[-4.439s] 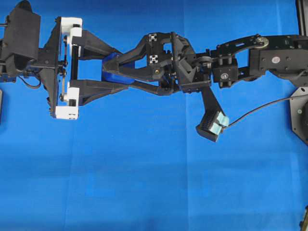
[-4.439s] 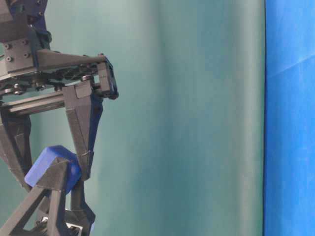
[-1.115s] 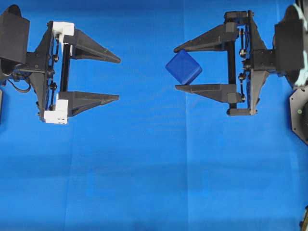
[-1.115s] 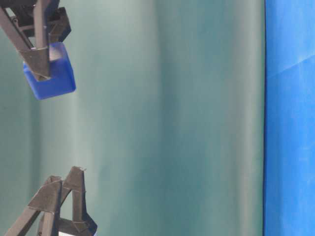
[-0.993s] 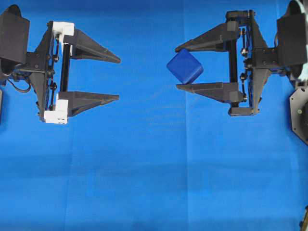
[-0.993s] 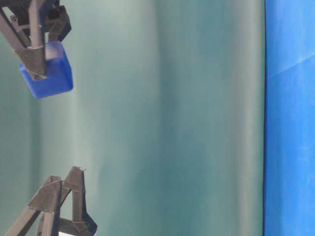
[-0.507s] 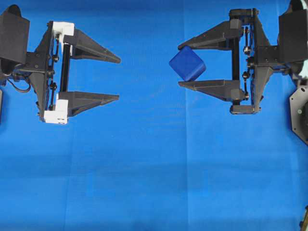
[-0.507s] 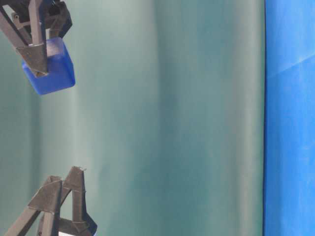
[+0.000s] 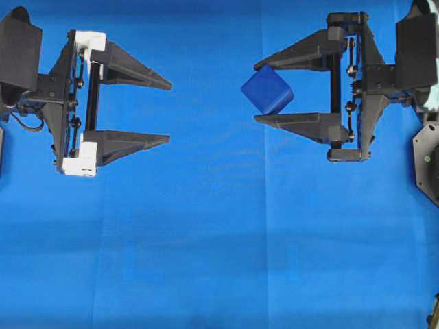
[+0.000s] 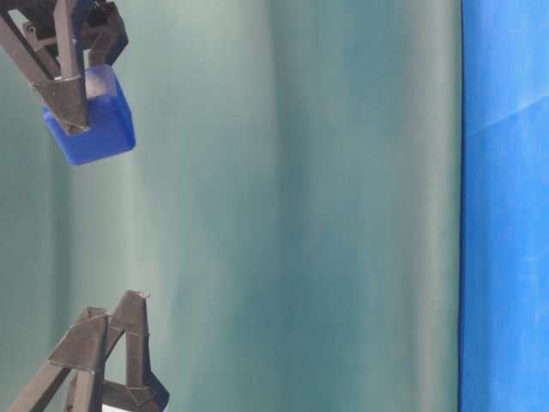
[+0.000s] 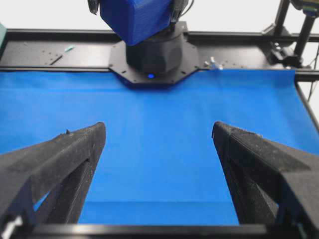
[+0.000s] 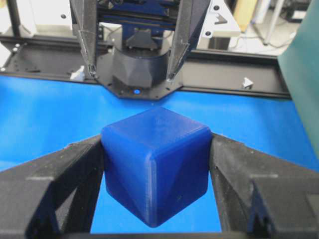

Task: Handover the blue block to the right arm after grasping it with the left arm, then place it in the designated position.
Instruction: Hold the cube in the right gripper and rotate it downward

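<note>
The blue block [image 9: 267, 90] is a dark-blue cube with rounded edges, pinched between the fingertips of my right gripper [image 9: 257, 92] and held above the cloth. In the right wrist view the blue block [image 12: 155, 169] fills the gap between both fingers, one corner pointing down. From table level the blue block [image 10: 94, 116] hangs at the upper left. My left gripper [image 9: 168, 113], with white brackets, stands wide open at the left, well apart from the cube and holding nothing. In the left wrist view the left gripper [image 11: 159, 132] is empty, with the blue block [image 11: 137, 17] far ahead.
Bright blue cloth [image 9: 219, 240] covers the table. A black arm base [image 11: 152, 55] sits at the cloth's far edge. Green backdrop [image 10: 300, 206] fills the table-level view. A dark mount [image 9: 426, 161] sits at the right edge.
The right gripper with the cube has held still over the last second. The left gripper has not moved.
</note>
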You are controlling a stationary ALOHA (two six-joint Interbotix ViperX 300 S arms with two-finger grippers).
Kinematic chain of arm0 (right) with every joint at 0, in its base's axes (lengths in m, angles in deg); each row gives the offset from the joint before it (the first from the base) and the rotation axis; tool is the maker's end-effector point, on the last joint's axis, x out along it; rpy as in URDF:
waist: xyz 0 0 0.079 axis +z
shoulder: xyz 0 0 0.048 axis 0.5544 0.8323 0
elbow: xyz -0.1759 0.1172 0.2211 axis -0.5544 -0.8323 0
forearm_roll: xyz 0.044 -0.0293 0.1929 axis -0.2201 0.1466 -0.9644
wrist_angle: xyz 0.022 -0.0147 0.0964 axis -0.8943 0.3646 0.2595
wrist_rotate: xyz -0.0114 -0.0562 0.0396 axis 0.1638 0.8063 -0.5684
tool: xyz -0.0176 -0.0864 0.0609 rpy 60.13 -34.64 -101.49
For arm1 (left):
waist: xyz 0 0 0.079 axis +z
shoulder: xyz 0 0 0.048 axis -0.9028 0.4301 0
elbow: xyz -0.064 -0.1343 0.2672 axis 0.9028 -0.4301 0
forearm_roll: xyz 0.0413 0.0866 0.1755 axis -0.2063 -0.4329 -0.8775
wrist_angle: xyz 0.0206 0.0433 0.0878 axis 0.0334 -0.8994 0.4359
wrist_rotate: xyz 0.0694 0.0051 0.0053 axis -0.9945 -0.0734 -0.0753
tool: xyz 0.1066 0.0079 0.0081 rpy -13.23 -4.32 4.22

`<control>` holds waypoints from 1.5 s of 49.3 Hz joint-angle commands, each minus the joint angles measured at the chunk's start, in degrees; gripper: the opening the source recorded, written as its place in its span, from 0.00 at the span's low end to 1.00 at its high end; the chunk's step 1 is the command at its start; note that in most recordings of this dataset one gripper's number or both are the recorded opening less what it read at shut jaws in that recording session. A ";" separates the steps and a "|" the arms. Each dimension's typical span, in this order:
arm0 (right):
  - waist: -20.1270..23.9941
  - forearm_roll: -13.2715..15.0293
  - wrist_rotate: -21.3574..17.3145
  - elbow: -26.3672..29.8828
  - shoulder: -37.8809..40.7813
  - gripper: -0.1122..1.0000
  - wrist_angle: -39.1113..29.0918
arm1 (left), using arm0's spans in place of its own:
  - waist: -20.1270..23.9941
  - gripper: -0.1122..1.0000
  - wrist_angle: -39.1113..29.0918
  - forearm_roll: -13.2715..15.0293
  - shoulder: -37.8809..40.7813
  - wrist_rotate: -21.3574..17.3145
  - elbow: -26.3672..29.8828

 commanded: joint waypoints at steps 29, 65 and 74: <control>2.29 -0.62 -2.72 1.14 -0.70 0.60 -8.00 | 0.00 0.94 0.35 -0.09 -1.85 0.00 0.70; 8.44 -4.39 -2.37 0.97 -0.70 0.60 -29.36 | 0.00 0.94 0.35 0.00 -1.49 0.00 0.97; 8.44 -4.39 -2.37 0.97 -0.70 0.60 -29.44 | -0.09 0.94 0.35 0.00 -1.58 0.00 0.97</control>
